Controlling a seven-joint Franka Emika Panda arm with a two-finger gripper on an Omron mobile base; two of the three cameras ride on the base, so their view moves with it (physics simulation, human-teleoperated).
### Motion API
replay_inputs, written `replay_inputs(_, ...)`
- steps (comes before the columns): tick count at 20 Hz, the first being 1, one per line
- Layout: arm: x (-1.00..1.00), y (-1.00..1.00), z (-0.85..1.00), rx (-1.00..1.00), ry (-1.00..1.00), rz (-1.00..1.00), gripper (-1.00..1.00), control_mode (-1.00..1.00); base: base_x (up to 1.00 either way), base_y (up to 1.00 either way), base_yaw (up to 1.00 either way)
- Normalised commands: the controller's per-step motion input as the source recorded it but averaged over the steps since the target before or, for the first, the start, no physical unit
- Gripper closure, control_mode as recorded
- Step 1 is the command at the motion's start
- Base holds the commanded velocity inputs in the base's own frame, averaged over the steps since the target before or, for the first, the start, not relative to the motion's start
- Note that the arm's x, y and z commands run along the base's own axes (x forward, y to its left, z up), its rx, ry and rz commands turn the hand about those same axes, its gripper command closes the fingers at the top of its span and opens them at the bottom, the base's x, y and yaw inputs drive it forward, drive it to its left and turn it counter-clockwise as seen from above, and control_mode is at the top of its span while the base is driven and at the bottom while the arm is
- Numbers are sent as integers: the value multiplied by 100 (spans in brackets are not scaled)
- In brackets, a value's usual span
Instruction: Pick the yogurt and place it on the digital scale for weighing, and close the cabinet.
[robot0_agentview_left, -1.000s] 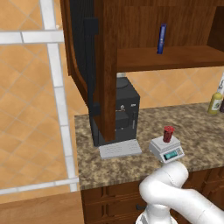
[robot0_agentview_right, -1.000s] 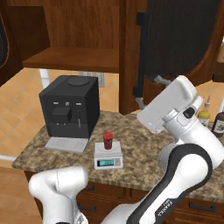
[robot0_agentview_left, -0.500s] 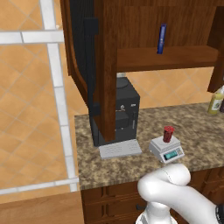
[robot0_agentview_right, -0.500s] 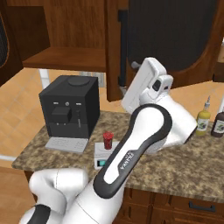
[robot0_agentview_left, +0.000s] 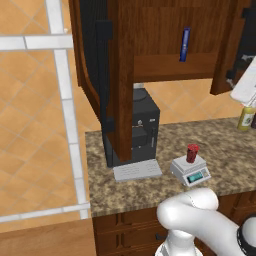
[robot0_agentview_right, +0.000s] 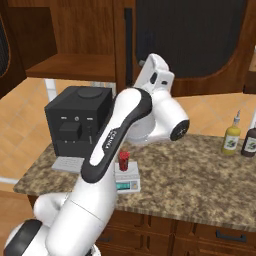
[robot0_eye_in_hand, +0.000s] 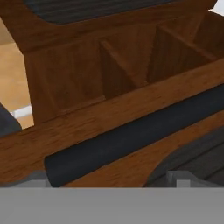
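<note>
The yogurt (robot0_agentview_left: 192, 153) (robot0_agentview_right: 123, 160), a small red cup, stands upright on the digital scale (robot0_agentview_left: 184, 170) (robot0_agentview_right: 131, 175) on the counter. The cabinet (robot0_agentview_left: 150, 30) hangs above it. Its left door (robot0_agentview_left: 112, 85) stands wide open and its right door (robot0_agentview_left: 231, 50) (robot0_agentview_right: 190, 42) is partly swung in. My hand (robot0_agentview_right: 154, 75) is raised at the right door's inner edge, by the black bar handle (robot0_agentview_right: 129, 45). In the hand view that handle (robot0_eye_in_hand: 131, 135) runs across, close in front of my open gripper (robot0_eye_in_hand: 105, 180). Nothing is held.
A black coffee machine (robot0_agentview_left: 142, 127) (robot0_agentview_right: 80, 122) with a grey drip tray (robot0_agentview_left: 136, 171) stands left of the scale. A slim blue bottle (robot0_agentview_left: 185, 44) stands inside the cabinet. A yellow-green bottle (robot0_agentview_right: 231, 140) and a dark bottle (robot0_agentview_right: 248, 142) stand at the counter's right end.
The arm swung across toward the cabinet, and the right door has turned inward from its wide-open position. The yogurt and scale have not moved. The jaws stayed wide.
</note>
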Motion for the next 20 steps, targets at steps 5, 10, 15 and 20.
replay_inputs(5, 100, -4, -3, 0, 15, -12, -100, -100, 0, 0, 0)
replay_inputs(10, 100, -25, -7, 1, 10, -4, -100, -100, 0, 0, 0)
replay_inputs(15, 100, -18, -22, 2, 1, -3, -100, -100, 0, 0, 0)
replay_inputs(20, 84, -16, -65, 3, -6, -7, -100, -100, 0, 0, 0)
